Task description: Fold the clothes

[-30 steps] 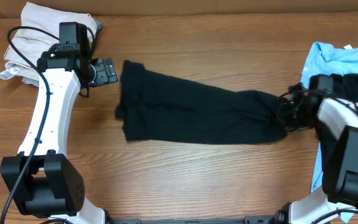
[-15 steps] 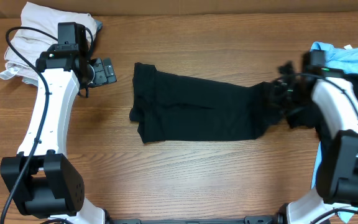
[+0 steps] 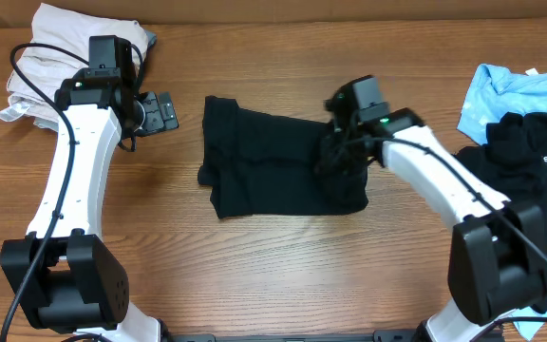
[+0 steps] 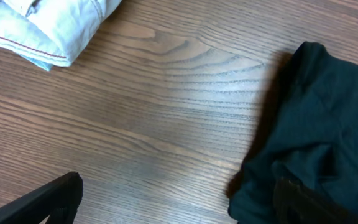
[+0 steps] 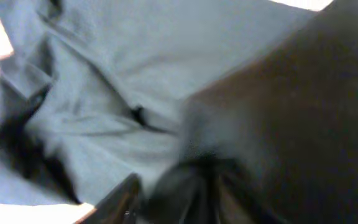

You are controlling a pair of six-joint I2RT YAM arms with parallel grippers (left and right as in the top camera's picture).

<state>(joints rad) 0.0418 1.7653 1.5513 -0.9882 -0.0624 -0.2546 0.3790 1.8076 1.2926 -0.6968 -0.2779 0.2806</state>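
A black garment [image 3: 264, 166] lies on the wooden table in the middle, its right part folded over toward the left. My right gripper [image 3: 335, 142] is opening to release the garment's right end over the middle of the cloth; the right wrist view shows bunched dark fabric [image 5: 104, 99] between the fingers. My left gripper [image 3: 164, 110] is open and empty, just left of the garment's upper left corner, whose edge [image 4: 309, 124] shows in the left wrist view.
A folded whitish garment [image 3: 65, 57] lies at the back left, also in the left wrist view [image 4: 48, 25]. A light blue garment [image 3: 511, 90] and a black printed one [image 3: 535, 157] lie at the right edge.
My right gripper has carried the garment's right end far to the left, folding it over the middle. The garment slid slightly right early on. The left arm has not moved.
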